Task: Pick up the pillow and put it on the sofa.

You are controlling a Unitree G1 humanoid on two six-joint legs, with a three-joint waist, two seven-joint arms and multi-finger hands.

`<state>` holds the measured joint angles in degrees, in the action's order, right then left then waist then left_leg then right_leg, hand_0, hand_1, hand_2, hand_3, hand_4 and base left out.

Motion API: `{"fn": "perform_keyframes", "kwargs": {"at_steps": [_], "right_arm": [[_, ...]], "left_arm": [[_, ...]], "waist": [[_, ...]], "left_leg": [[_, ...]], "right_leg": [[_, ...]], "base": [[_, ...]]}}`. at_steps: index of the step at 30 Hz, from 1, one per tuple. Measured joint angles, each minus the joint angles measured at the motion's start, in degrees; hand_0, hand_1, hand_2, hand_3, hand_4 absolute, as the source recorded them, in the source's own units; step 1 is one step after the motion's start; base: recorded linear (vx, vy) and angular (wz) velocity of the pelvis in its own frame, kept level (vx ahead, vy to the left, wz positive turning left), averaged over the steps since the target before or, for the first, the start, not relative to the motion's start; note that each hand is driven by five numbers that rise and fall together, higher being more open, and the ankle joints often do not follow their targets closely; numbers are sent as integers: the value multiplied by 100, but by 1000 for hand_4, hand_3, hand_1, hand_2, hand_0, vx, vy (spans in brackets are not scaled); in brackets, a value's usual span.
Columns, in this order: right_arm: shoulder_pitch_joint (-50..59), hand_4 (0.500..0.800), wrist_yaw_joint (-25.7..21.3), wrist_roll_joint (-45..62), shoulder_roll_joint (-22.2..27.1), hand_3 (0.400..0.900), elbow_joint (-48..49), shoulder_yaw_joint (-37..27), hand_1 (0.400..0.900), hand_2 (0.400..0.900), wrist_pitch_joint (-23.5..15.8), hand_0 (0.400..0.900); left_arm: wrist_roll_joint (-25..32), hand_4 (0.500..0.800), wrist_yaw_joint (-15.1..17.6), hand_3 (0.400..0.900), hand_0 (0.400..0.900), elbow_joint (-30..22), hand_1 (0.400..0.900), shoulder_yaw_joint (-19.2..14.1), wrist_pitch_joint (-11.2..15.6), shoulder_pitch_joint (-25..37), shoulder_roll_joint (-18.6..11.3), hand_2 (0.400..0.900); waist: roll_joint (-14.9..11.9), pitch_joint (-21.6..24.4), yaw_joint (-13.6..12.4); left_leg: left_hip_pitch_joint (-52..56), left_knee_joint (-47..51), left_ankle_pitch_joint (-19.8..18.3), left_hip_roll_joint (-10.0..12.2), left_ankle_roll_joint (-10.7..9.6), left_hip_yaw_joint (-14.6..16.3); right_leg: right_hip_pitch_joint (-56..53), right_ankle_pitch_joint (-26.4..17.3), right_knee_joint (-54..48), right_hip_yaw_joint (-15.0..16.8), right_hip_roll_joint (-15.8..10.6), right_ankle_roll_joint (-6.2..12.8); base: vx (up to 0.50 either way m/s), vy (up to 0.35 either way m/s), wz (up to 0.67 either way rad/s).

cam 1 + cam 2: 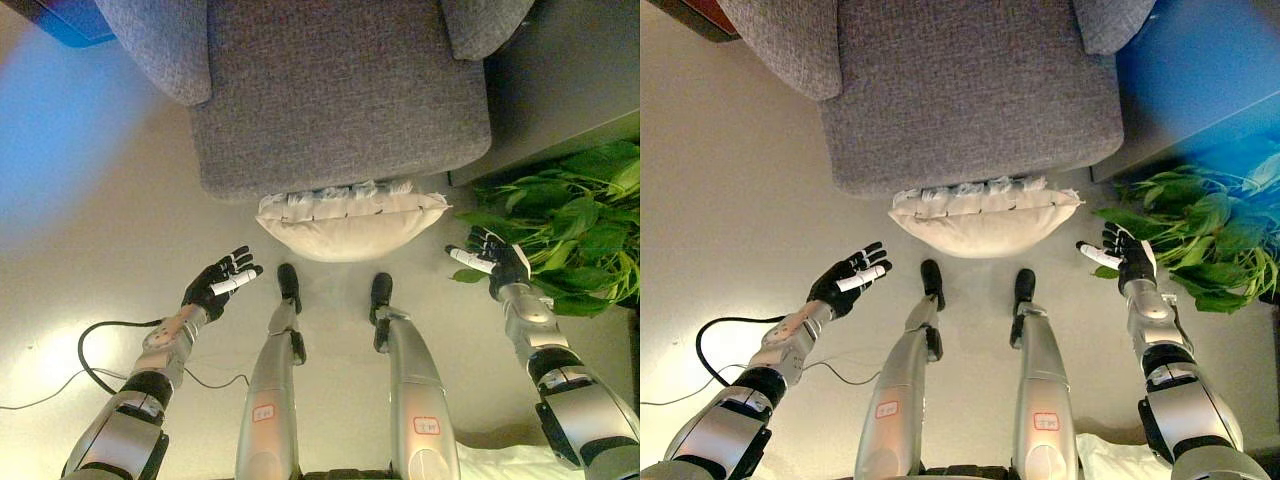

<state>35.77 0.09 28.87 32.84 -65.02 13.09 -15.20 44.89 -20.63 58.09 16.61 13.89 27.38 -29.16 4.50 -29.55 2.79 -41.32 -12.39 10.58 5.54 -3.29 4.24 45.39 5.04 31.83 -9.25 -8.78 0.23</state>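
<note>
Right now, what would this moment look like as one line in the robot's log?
stage: before pickup | pillow: on floor against sofa front | left hand: open, left of pillow | right hand: open, right of pillow, beside plant

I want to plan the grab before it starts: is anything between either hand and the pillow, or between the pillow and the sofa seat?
Nothing visible. The pillow lies on the floor against the sofa front, the seat bare. The left hand and right hand hover open on either side. The plant sits behind the right hand.
</note>
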Motion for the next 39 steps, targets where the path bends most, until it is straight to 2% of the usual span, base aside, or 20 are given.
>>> {"fn": "perform_keyframes", "kwargs": {"at_steps": [5, 11, 16, 21, 24, 30, 31, 32, 33, 34, 39], "right_arm": [[351, 800, 74, 19, 53, 900, 29, 24, 900, 900, 0, 900], [740, 800, 197, 77, 326, 900, 31, 254, 900, 900, 25, 900], [1129, 800, 310, 242, 499, 900, 50, 463, 900, 900, 127, 900], [1403, 800, 464, 279, 647, 900, 120, 590, 900, 900, 199, 900], [1475, 800, 611, 385, 653, 900, 157, 759, 900, 900, 261, 900], [1744, 800, 878, 520, 658, 900, 159, 931, 900, 900, 425, 900], [1811, 729, 914, 520, 658, 782, 158, 963, 782, 782, 492, 782], [1859, 626, 949, 520, 660, 610, 158, 992, 610, 610, 532, 610], [1909, 579, 964, 521, 671, 531, 158, 1046, 531, 531, 581, 531], [1947, 500, 981, 522, 685, 400, 154, 1091, 400, 400, 619, 400], [2020, 500, 1039, 528, 760, 400, 126, 1161, 400, 400, 792, 400]], "left_arm": [[0, 800, -45, 900, 900, -89, 900, 0, 1, 26, -148, 900], [-2, 800, -141, 900, 900, -305, 900, 18, -1, 30, -328, 900], [-4, 800, -143, 900, 900, -289, 900, 69, -29, -32, -357, 900], [0, 800, -141, 900, 900, -377, 900, 102, -11, -109, -367, 900], [3, 800, -141, 900, 900, -470, 900, 231, 17, -156, -366, 900], [103, 800, -111, 900, 900, -671, 900, 264, 238, -244, -367, 900], [103, 800, -107, 900, 900, -674, 900, 265, 246, -244, -367, 900], [104, 800, -106, 900, 900, -678, 900, 266, 253, -244, -367, 900], [107, 800, -103, 900, 900, -683, 900, 265, 261, -245, -367, 900], [107, 800, -103, 900, 900, -685, 900, 266, 264, -245, -366, 900], [121, 800, -107, 900, 900, -667, 900, 265, 390, -257, -361, 900]], "waist": [[0, 0, -19], [0, -2, -162], [1, -4, -233], [6, -13, -326], [7, -13, -368], [11, -14, -370], [12, -14, -366], [13, -14, -362], [13, -14, -362], [14, -14, -364], [41, -15, -399]], "left_leg": [[-525, -545, -148, 9, -18, -105], [-1270, -1410, -407, -62, -94, -302], [-1882, -2050, -564, -98, -108, -422], [-2339, -2303, -588, -170, -82, -439], [-2396, -2338, -590, -208, -65, -443], [-2436, -2272, -588, -280, -62, -434], [-2439, -2259, -588, -280, -62, -434], [-2435, -2232, -587, -280, -62, -434], [-2427, -2191, -586, -280, -63, -434], [-2418, -2160, -584, -280, -67, -431], [-2295, -2025, -513, -285, -82, -411]], "right_leg": [[430, 136, 424, 26, -12, -55], [1071, 465, 1269, 60, -97, -123], [1594, 613, 1818, 125, -122, -161], [2059, 633, 2119, 292, -104, -139], [2108, 639, 2154, 336, -104, -128], [2193, 660, 2151, 418, -107, -93], [2199, 661, 2140, 418, -105, -90], [2200, 664, 2122, 417, -102, -88], [2199, 663, 2093, 416, -97, -88], [2197, 662, 2072, 416, -94, -89], [2116, 633, 1962, 412, -92, -84]], "base": [[-30, -85, 15], [34, -75, 12], [2, -14, 6], [4, 7, 6], [6, 35, 7], [7, 56, 2], [1, 47, 1], [-3, 33, 2], [-6, 37, 1], [-4, 37, 0], [-2, 46, 1]]}}
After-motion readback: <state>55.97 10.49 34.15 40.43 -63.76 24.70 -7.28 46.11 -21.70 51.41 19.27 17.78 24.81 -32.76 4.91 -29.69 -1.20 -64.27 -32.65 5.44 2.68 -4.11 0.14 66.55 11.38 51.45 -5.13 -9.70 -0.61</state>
